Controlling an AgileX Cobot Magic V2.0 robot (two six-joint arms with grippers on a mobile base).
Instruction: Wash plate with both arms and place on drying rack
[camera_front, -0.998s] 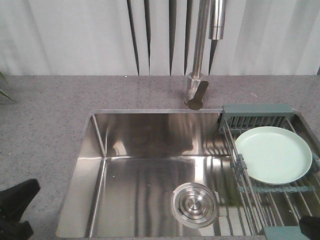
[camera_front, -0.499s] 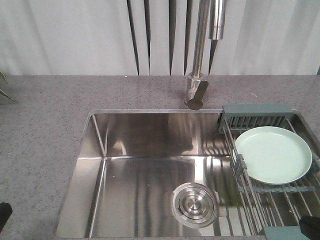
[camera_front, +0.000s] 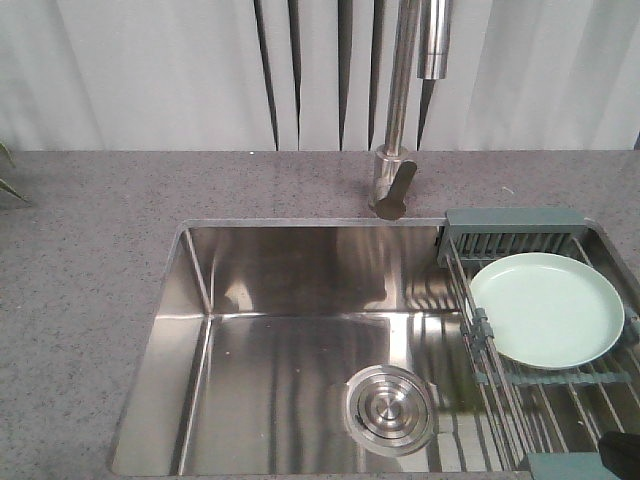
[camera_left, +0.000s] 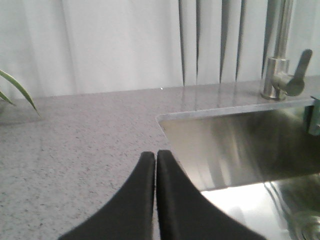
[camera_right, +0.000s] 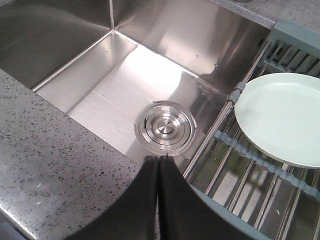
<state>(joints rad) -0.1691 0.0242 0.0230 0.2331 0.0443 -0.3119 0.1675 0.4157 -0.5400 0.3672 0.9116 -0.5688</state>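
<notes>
Mint-green and plain, the plate (camera_front: 547, 309) lies flat on the wires of the drying rack (camera_front: 500, 385), which spans the right end of the steel sink (camera_front: 290, 340); the plate sits toward the rack's far end, just in front of the grey-green slotted caddy (camera_front: 515, 235) and touching nothing but the wires under it. From the right wrist view the same plate (camera_right: 285, 117) overhangs the rack's (camera_right: 225, 175) steel bars, with the round steel drain (camera_right: 165, 125) on the sink floor just beside the rack's left edge. The right hand (camera_right: 159, 165) has its two black fingers pressed together with nothing between them, hovering over the near edge of the sink where the speckled grey tabletop (camera_right: 45, 150) meets the basin; in the front view only a dark sliver of it shows at the bottom right corner (camera_front: 622, 455). The left hand (camera_left: 156, 160) is likewise closed tight and empty, poised above the tabletop (camera_left: 75, 145) to the left of the sink's (camera_left: 240, 145) near-left corner, well apart from the plate. A chrome faucet (camera_front: 400, 110) with a dark lever stands on the tabletop (camera_front: 90, 250) behind the sink's far edge, before pale curtains. A green leaf tip (camera_left: 17, 90) pokes in at the tabletop's far left.
</notes>
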